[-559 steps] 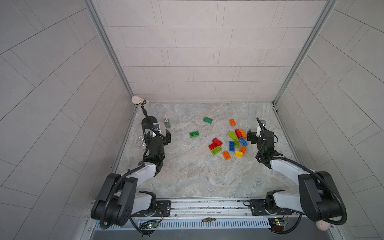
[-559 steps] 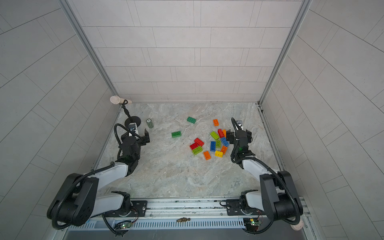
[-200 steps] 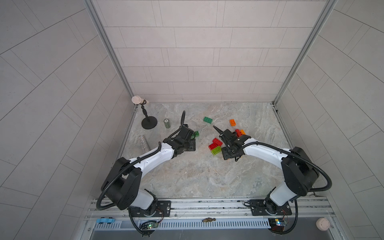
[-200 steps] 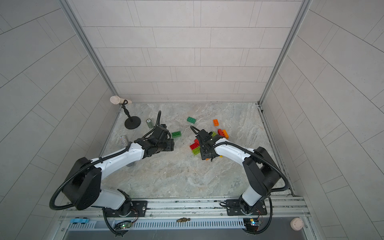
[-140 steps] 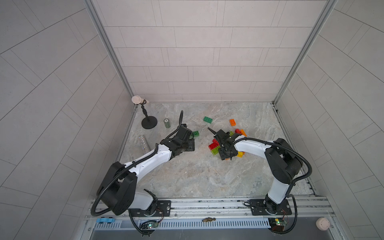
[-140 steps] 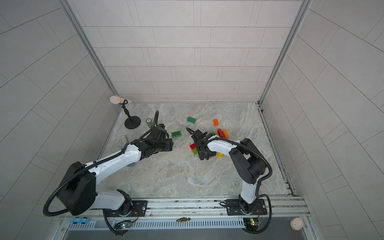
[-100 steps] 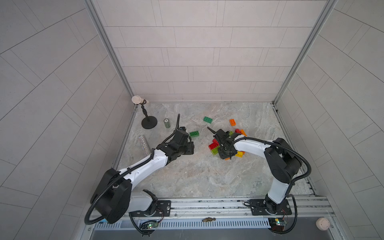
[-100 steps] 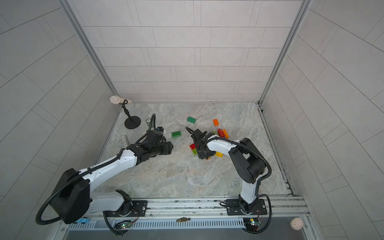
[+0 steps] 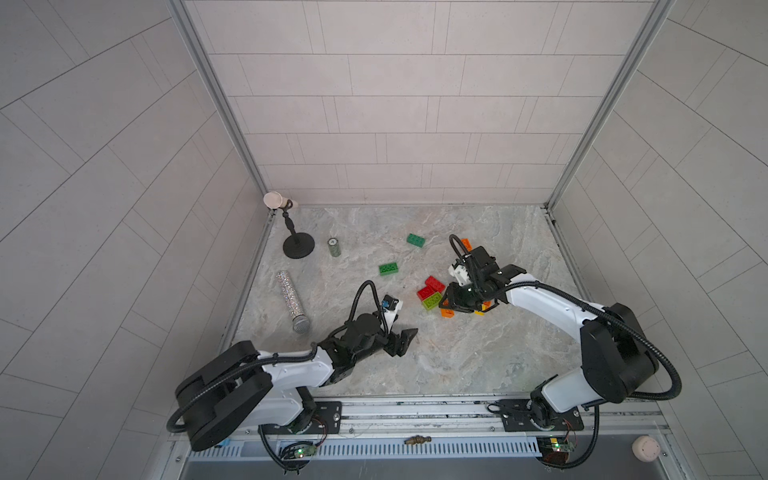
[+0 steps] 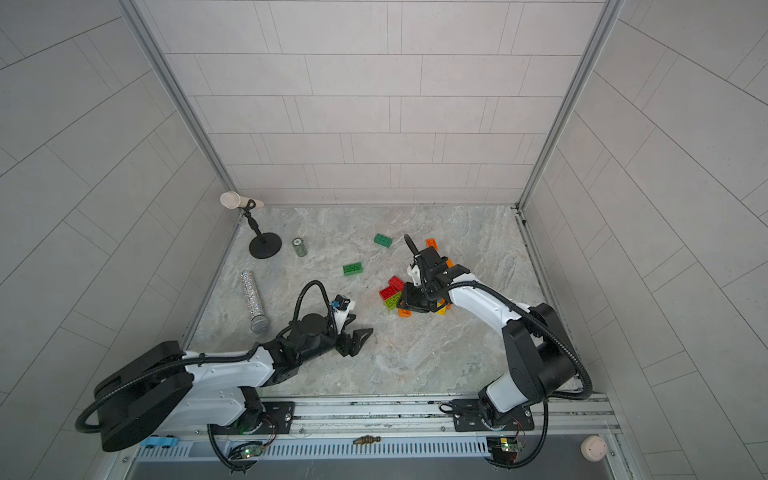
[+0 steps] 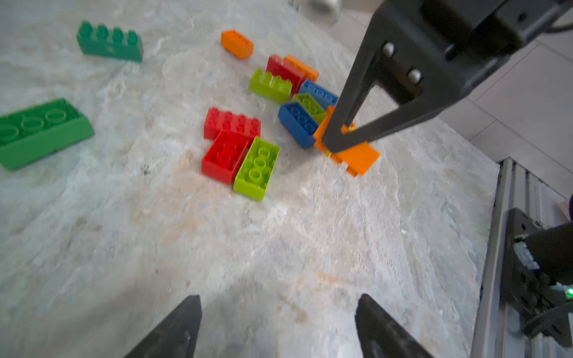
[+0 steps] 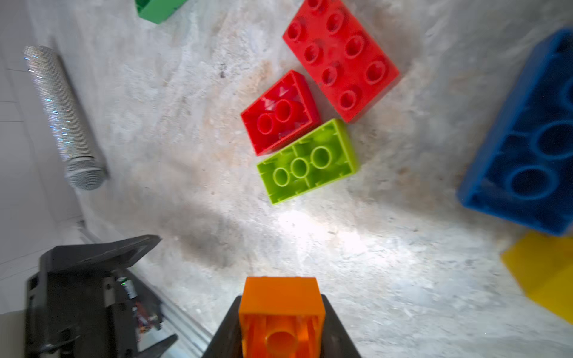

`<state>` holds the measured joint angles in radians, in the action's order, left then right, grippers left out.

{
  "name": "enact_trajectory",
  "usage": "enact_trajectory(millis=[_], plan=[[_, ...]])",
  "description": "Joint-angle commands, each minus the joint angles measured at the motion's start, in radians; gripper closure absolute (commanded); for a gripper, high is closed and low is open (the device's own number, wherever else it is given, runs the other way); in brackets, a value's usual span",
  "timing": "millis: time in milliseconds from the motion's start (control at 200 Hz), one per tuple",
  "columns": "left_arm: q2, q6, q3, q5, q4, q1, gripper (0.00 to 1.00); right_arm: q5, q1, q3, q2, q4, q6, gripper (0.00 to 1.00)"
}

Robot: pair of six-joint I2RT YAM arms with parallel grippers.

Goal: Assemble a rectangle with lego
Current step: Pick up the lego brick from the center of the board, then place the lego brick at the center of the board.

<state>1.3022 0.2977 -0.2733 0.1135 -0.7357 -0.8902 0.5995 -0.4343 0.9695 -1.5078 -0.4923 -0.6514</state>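
The whole tabletop (image 9: pixel 457 365) is overlooked from high above in both top views, aimed steeply down from the arms' base side toward the back wall (image 9: pixel 395 124); nearly the same scene is shared. The left wrist view is aimed low across the tabletop toward the upturned lime brick (image 11: pixel 256 169). The right wrist view is held closer, looking down past the orange brick (image 12: pixel 280 313) clamped in the fingers (image 12: pixel 224 334); the same lime brick is shared.

A small orange plastic brick (image 12: pixel 280 313) is clamped near an upturned lime plastic brick (image 12: pixel 307 161), against which a red plastic brick (image 12: pixel 280 113) is laid.
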Motion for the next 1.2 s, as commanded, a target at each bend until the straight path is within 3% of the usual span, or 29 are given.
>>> enact_trajectory(millis=[0,270,535,871,1196], plan=[[0.064,-0.044,-0.052,0.074,-0.307,-0.001,0.13,0.166,0.013,0.004,0.025,0.037,-0.047,0.65],[0.179,-0.131,-0.136,0.202,-0.305,0.009,0.12,0.269,0.019,0.021,0.036,0.005,-0.007,0.67],[0.239,-0.107,-0.175,0.321,-0.337,0.066,0.12,0.383,0.02,0.022,0.062,-0.054,0.054,0.69],[0.235,-0.103,-0.199,0.383,-0.299,0.057,0.12,0.441,0.022,0.051,0.052,-0.08,0.083,0.69],[0.24,-0.107,-0.168,0.37,-0.308,0.043,0.12,0.465,0.017,0.068,0.046,-0.064,0.067,0.7]])
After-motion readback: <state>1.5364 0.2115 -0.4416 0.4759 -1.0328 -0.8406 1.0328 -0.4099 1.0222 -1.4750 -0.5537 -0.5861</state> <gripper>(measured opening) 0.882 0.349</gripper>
